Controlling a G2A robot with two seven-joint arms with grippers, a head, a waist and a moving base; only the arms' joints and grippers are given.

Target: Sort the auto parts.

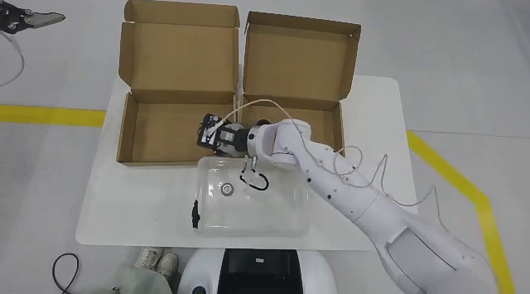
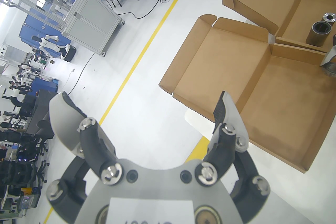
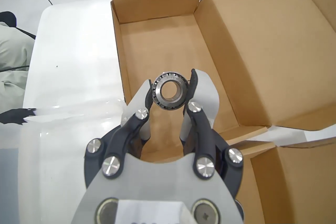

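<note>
**Bright, even light; soft shadows**

Overhead light fills every view. Glare whitens the table (image 3: 76,33) in the right wrist view and glints on the clear plastic bin (image 1: 281,211) at the top view's lower centre. Soft shadows lie inside the cardboard box (image 1: 166,132), centre left.

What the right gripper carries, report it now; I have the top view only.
Observer: The right gripper is shut on a roller bearing, a metal ring with rollers around a round bore.
Operator: Give me the contents of the second box, the one the arm covers.
Observer: In the left wrist view, a dark sleeve and a smaller metal cylinder stand on end in it.
Operator: Report the left gripper.
Observer: The left gripper is open, out beyond the edge of the table.
</note>
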